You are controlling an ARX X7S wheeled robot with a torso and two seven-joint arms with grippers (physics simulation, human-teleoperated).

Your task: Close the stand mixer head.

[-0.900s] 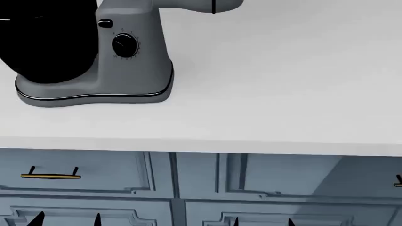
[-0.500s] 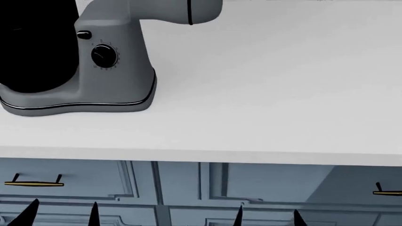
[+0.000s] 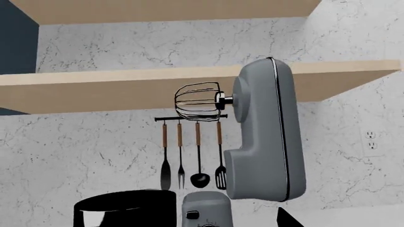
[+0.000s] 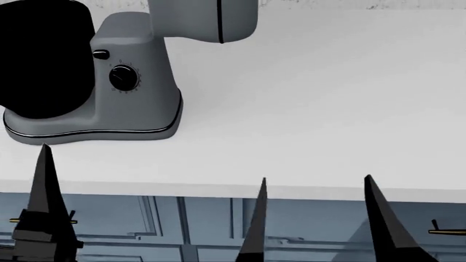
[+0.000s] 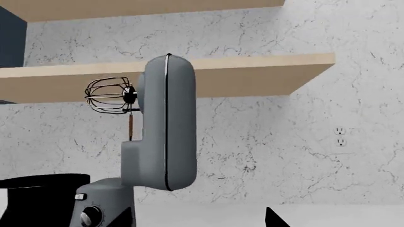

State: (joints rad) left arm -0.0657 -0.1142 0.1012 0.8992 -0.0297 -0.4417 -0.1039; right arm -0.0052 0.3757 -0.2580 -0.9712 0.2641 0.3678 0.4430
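Note:
The stand mixer head [image 3: 265, 137] is a rounded matte-grey block tilted up almost vertical. Its wire whisk [image 3: 197, 101] points sideways, high above the glossy black bowl [image 3: 126, 208]. The head also shows in the right wrist view [image 5: 161, 127], and its lower end shows at the top of the head view [image 4: 204, 19]. The grey base column [image 4: 131, 87] has a black dial. My left gripper [image 3: 202, 222] is open and empty in front of the mixer base; one finger [image 4: 43, 185] shows. My right gripper [image 4: 315, 179] is open and empty at the counter's front edge, to the right of the mixer.
The mixer stands on a white countertop [image 4: 306, 109] over blue cabinets with gold handles [image 4: 448, 232]. Behind it are a marble wall, a rail of hanging utensils [image 3: 189, 151], a wooden shelf [image 3: 94, 90] and a wall outlet [image 5: 341, 136].
Both grippers' fingers have risen from the bottom edge to the counter's front edge. The mixer has shifted slightly in the head view; its head stays up.

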